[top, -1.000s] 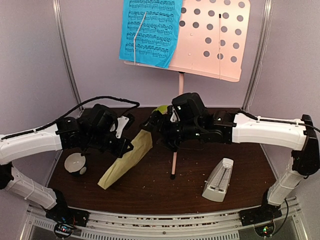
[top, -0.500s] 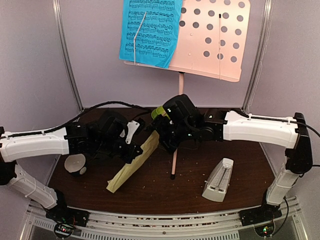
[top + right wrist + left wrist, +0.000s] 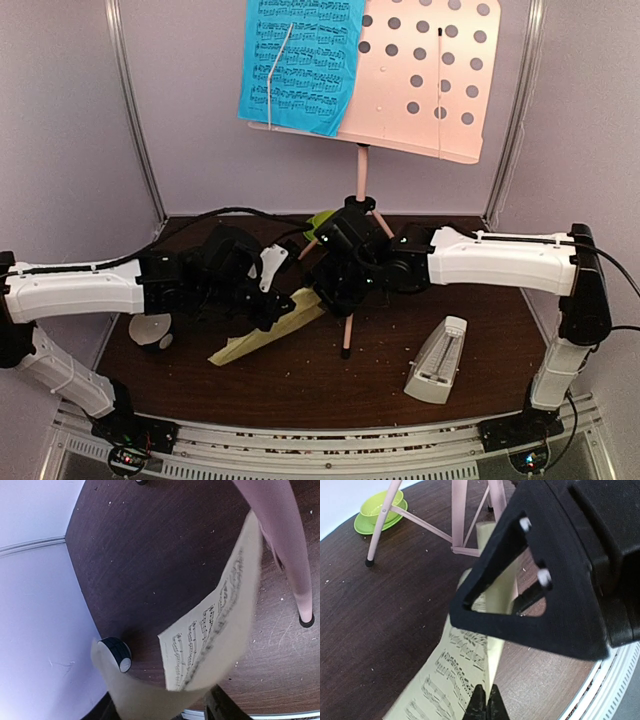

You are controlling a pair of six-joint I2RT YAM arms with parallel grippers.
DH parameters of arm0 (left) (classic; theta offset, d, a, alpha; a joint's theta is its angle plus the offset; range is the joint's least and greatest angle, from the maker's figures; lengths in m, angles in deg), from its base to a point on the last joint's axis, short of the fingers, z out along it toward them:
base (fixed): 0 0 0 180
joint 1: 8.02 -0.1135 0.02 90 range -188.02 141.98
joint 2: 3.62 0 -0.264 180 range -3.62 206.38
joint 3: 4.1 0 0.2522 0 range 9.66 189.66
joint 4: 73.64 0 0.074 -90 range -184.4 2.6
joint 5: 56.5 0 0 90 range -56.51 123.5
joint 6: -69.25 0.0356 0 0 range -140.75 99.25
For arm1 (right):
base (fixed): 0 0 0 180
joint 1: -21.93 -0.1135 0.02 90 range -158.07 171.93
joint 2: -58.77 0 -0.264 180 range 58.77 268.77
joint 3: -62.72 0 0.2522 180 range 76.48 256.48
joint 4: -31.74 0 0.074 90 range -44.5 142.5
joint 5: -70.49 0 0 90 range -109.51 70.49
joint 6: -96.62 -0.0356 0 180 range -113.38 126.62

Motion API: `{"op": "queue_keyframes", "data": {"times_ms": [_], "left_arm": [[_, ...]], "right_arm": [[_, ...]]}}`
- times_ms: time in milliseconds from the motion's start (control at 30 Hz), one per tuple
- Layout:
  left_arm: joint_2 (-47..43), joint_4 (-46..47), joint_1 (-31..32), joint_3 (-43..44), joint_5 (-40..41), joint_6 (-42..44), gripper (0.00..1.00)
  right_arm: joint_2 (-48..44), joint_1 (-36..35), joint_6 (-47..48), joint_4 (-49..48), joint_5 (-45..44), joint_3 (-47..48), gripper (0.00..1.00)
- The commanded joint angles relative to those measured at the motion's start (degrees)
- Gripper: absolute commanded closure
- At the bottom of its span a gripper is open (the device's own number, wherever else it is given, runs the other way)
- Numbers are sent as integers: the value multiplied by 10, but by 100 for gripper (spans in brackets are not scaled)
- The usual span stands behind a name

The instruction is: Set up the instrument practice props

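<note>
Pale-yellow music sheet [image 3: 255, 343] lay slanted, its long axis running from a low end in the air above the brown desk [image 3: 330, 390], out to the left claw's [image 3: 485, 706] left, up to a raised end at the right claw [image 3: 165, 711]. It was thin, limp paper printed with black staves, and it bowed and curled along its length. The left claw's black fingers were pressed together on one long edge of the sheet. The right claw stood about half spread, with the curled upper end passing between its fingers; whether the pads touched the paper could not be told. Just beyond the right claw rose the smooth pink stand [image 3: 357, 190], whose perforated panel carried the blue sheet [image 3: 300, 60]. The white pyramid metronome [image 3: 437, 360] stood well to that claw's right.
</note>
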Motion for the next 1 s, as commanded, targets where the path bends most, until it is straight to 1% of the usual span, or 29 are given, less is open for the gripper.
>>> {"op": "queue_keyframes", "data": {"times_ms": [0,100,167,200,233,300,333,367,467,500,600,633,700,833,967], "left_arm": [[9,39,4,-15,-13,16,100],[12,39,4,-16,-13,22,100],[18,37,4,-13,-11,27,100],[22,35,4,-10,-11,30,100],[26,33,6,-8,-11,33,100],[30,35,9,-6,-11,36,100],[32,36,10,-4,-11,39,100],[33,38,11,-4,-11,41,100],[36,42,13,-4,-13,48,100],[36,44,13,-7,-16,51,100],[36,47,13,-10,-21,61,100],[36,48,13,-11,-21,61,100],[35,48,14,-12,-21,62,100],[38,42,14,-11,-16,63,100],[40,42,14,-8,-8,60,100]], "right_arm": [[3,4,-3,26,-12,7,55],[1,3,-2,38,-13,6,66],[-4,4,-5,50,-17,4,69],[-8,4,-5,49,-18,3,67],[-11,5,-5,47,-19,2,61],[-17,5,-4,45,-20,1,40],[-18,5,-6,44,-21,-1,33],[-20,6,-7,38,-20,-4,31],[-21,6,-12,35,-18,-10,40],[-20,7,-11,37,-19,-8,41],[-18,7,-4,40,-21,-2,35],[-18,7,-3,41,-21,0,35],[-15,7,-6,44,-18,0,39],[-21,8,-17,57,-19,-5,56],[-37,8,-23,72,-32,-6,70]]}}
